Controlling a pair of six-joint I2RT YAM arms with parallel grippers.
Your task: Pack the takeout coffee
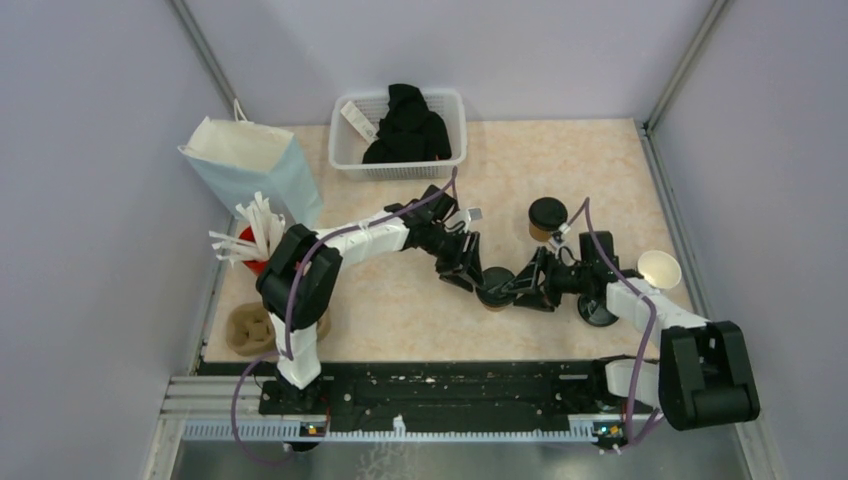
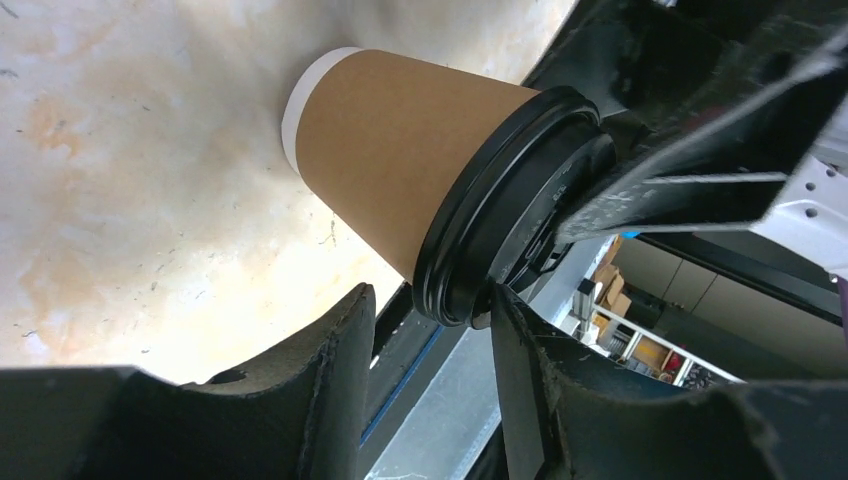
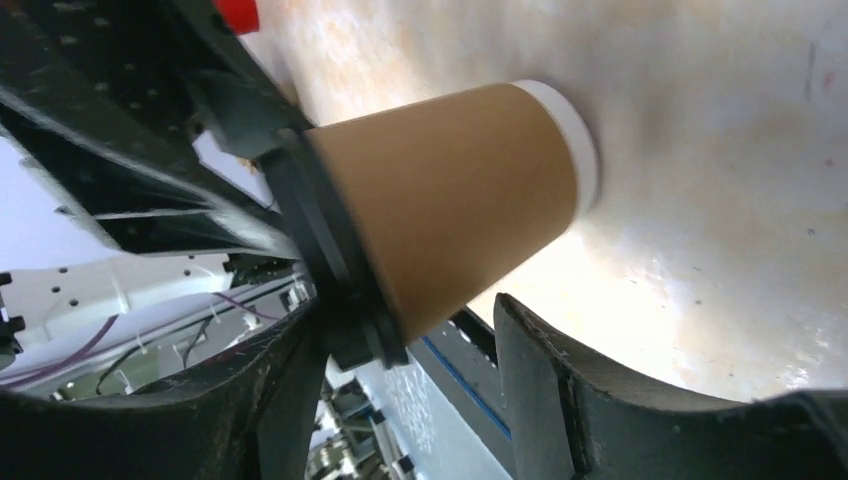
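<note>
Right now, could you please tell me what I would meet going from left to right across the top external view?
Moulded cardboard cup carrier → white basket → nearer lidded kraft cup → farther lidded kraft cup → open paper cup.

Plain pale lilac walls close in the scene: one fills the left of the overhead view (image 1: 90, 150), one runs across the top (image 1: 480, 40), one fills the right (image 1: 770, 130). Slim grey metal posts (image 1: 205, 55) slant down the two far corners. In the middle lies the surface (image 1: 570, 170), beige with a mottled stone pattern and faint scuffs. A black perforated rail (image 1: 450, 390) runs along its near edge, with a ribbed silver strip and dull grey floor (image 1: 450, 462) below. Light is soft and even, and it glares white on the surface at the lower right of the right wrist view (image 3: 640, 300). The left wrist view's lower right shows shelving with boxes (image 2: 625, 320), blurred
</note>
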